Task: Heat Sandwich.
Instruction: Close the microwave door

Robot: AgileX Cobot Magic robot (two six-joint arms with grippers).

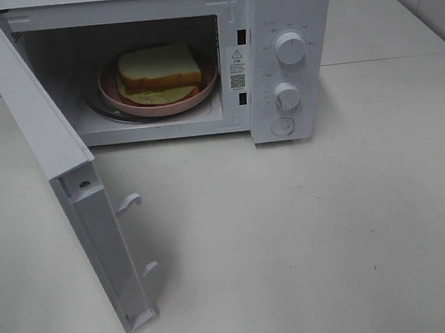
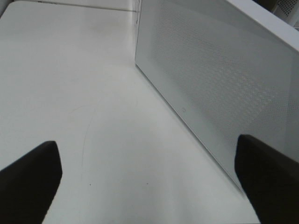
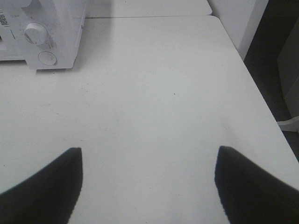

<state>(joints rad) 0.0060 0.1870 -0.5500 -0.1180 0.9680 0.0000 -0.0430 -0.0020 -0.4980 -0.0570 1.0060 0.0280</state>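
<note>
Looked down on a wide white table (image 1: 327,228) with a white microwave (image 1: 287,7) set toward its far side. Found the door (image 1: 61,171) swung fully open on the left arm's side, its perforated outer face near the left gripper (image 2: 147,156) in the left wrist view. Spotted a round pink plate (image 1: 208,79) inside the cavity and, lying flat on it, the sandwich (image 1: 157,65), roughly centred and well clear of the opening. Saw both sets of jaws spread wide and holding nothing: the left beside the door over bare table, the right gripper (image 3: 149,154) also over bare table, well apart from the control panel. Judged the loading finished and closing the door the step in hand. Called for a flat push with the side of one finger against the outer face, near the free edge rather than the hinge, swept along the door's own arc, slowed near the end, then pressed home to seat the two latch hooks (image 1: 130,201); no pinching needed. Left for afterwards the two knobs (image 1: 291,47) and the round button (image 1: 283,127) beneath, probably work for the right gripper.
</note>
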